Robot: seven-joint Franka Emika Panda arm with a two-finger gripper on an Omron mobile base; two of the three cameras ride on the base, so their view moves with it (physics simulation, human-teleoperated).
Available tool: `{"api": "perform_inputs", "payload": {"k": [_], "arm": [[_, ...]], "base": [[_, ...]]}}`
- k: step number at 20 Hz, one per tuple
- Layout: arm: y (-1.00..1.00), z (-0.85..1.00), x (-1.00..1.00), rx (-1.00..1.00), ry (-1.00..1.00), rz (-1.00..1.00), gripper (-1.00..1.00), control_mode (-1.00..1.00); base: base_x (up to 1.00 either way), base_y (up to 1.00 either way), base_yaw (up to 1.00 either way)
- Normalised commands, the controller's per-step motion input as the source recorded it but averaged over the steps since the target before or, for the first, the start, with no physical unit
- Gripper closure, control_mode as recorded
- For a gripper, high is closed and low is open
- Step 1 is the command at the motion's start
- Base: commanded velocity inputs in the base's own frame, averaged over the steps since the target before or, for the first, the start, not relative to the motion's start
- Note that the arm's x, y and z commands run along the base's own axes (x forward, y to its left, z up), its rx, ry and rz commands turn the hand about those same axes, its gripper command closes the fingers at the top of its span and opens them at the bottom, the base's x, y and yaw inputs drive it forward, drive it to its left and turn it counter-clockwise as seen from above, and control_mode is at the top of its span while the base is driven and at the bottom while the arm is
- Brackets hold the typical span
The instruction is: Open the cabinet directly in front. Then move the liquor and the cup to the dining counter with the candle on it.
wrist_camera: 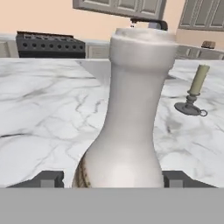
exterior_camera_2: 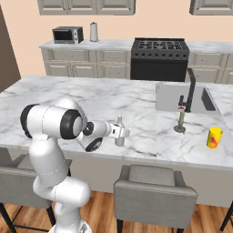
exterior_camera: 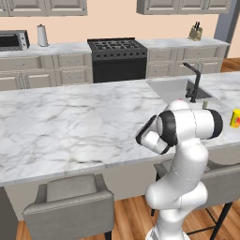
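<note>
The bottle [exterior_camera_2: 119, 129] is stood upright on the marble surface [exterior_camera_2: 91, 98], near the front edge, with its long axis vertical and its slender neck pointed up. In the hand view the bottle [wrist_camera: 127, 118] is seen close up between the two dark fingertips [wrist_camera: 48, 178], one at each side of its rounded body. The end effector [exterior_camera_2: 119, 133] is held level at the bottle, and its jaws are set apart; whether the fingertips touch the bottle cannot be told. The yellow cup [exterior_camera_2: 214, 137] is stood upright on the same surface, well to the right of the bottle. A candle [exterior_camera_2: 180, 122] in a dark holder is stood between them, just in front of the sink [exterior_camera_2: 170, 98] and its dark faucet [exterior_camera_2: 190, 88].
</note>
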Motion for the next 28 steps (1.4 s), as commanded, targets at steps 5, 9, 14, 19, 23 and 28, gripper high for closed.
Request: {"api": "perform_inputs", "payload": {"k": [5, 9, 14, 19, 23, 28], "arm": [[0.06, 0.79, 0.04, 0.0, 0.16, -0.11, -1.0, -1.0], [0.09, 1.0, 0.06, 0.0, 0.19, -0.12, -1.0, -1.0], [0.14, 1.0, 0.17, -0.01, 0.22, -0.13, -1.0, -1.0], [0.3, 1.0, 0.48, -0.03, 0.14, -0.12, -1.0, -1.0], [0.25, 1.0, 0.11, 0.0, 0.11, -0.09, -1.0, -1.0], [0.05, 1.0, -0.65, 0.0, 0.15, 0.0, -1.0, -1.0]], "base": [[0.0, 0.0, 0.0], [0.0, 0.0, 0.0], [0.0, 0.0, 0.0], [0.0, 0.0, 0.0], [0.0, 0.0, 0.0], [0.0, 0.0, 0.0]]}}
